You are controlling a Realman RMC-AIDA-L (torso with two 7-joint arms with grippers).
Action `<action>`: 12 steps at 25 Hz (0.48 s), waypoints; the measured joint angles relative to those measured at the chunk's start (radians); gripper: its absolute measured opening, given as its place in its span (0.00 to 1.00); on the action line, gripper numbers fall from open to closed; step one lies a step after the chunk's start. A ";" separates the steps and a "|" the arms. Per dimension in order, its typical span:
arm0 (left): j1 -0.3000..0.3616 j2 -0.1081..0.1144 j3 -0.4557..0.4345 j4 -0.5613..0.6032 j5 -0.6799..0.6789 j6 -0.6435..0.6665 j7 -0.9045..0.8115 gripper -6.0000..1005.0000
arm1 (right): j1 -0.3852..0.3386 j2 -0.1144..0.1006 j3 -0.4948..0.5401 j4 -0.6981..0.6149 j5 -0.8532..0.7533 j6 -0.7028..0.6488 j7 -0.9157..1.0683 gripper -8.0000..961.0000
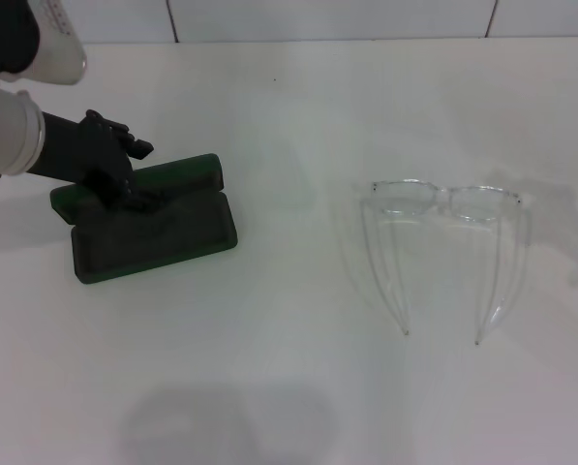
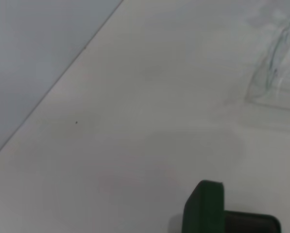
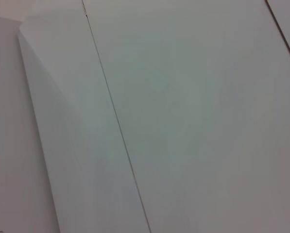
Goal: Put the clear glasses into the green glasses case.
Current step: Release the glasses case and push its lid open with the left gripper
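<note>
Head view, near part of the desk: no object is seen there; only soft shadows lie on the white surface.
Clear glasses point(image 1: 444, 205): they are set right of the desk's middle, well apart from the case, arms unfolded; the front bar runs left to right and the two arm tips are pointed at the near edge.
Green glasses case point(image 1: 153, 231): it is placed toward the desk's left edge, lid swung back and the dark lining exposed; its long axis runs left to right, slightly skewed.
Left gripper point(image 1: 129, 174): it is lowered onto the open case at the line where lid meets tray; its fingers are partly spread, and nothing is seen held.
Deciding relation: the glasses lie to the right of the left gripper, across bare desk; their bar is roughly parallel to the case's length.
Nearer arm: the left one is judged nearer, as the only one seen.
Right gripper: it is not shown; only pale wall panels are seen from its wrist.
</note>
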 joint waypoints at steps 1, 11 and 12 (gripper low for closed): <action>-0.001 -0.001 0.000 -0.004 0.004 -0.009 -0.003 0.68 | 0.000 0.000 0.000 0.000 0.000 0.000 0.000 0.07; -0.005 0.000 0.002 -0.021 0.052 -0.034 -0.020 0.67 | -0.001 0.001 0.000 0.011 0.005 0.000 0.002 0.07; -0.005 0.000 0.002 -0.021 0.052 -0.034 -0.020 0.67 | -0.001 0.001 0.001 0.013 0.007 0.000 0.002 0.07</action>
